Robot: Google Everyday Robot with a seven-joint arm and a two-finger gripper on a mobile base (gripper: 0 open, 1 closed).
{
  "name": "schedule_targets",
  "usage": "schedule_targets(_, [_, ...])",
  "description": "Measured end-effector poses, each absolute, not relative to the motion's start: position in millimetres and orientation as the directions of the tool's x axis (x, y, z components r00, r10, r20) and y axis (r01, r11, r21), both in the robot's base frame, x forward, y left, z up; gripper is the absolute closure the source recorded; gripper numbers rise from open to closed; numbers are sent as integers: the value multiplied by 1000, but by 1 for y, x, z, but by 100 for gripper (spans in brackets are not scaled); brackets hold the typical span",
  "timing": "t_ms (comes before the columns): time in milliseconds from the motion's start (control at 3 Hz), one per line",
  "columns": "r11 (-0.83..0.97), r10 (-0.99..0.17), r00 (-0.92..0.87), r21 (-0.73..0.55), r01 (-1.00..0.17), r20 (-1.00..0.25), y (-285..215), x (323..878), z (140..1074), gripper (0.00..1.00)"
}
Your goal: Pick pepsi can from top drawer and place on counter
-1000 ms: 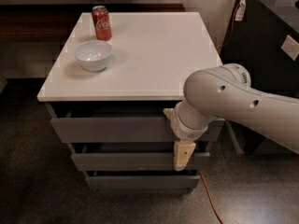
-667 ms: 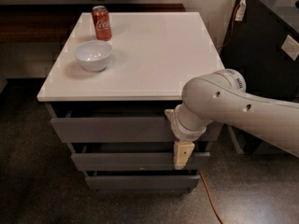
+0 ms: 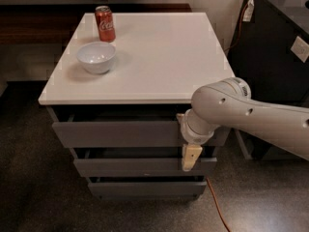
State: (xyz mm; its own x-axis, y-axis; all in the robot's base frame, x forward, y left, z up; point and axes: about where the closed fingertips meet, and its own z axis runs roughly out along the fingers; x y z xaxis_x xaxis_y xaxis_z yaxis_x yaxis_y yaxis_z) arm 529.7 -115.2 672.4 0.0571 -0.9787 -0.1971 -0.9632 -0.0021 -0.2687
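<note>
Overall, the task stands at an early stage, with nothing lifted yet. The large glossy white square counter [image 3: 159, 57] carries a red Coca-Cola can [image 3: 105, 23] at its far left corner and a round white bowl [image 3: 96, 57] just in front of that can. Neither belongs to the task.

The wide grey top drawer [image 3: 116, 133] shows its flat front a little forward of the counter's edge, with a dark gap above it. It appears only partly open, and its inside lies in shadow. The small dark blue pepsi can is not visible anywhere and is presumably hidden inside that drawer.

The robot's thick white arm [image 3: 251, 117] reaches in from the right. Its tan gripper [image 3: 191, 157] hangs pointing downward at the right end of the drawer fronts, in front of the narrower grey middle drawer [image 3: 130, 166]. The gripper is almost fully open, and it holds nothing that can be seen.

Judged from this, what remains is to pull the drawer fully out, grasp the can, and set it on the counter.
</note>
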Motion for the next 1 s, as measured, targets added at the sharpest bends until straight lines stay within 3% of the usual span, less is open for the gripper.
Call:
schedule_targets(333, [27,-977,29,-262,-965,-209,-116,541,665,17])
schedule_targets(1000, [78,-974,-20,-250,-965,-227,-123,549,668,80])
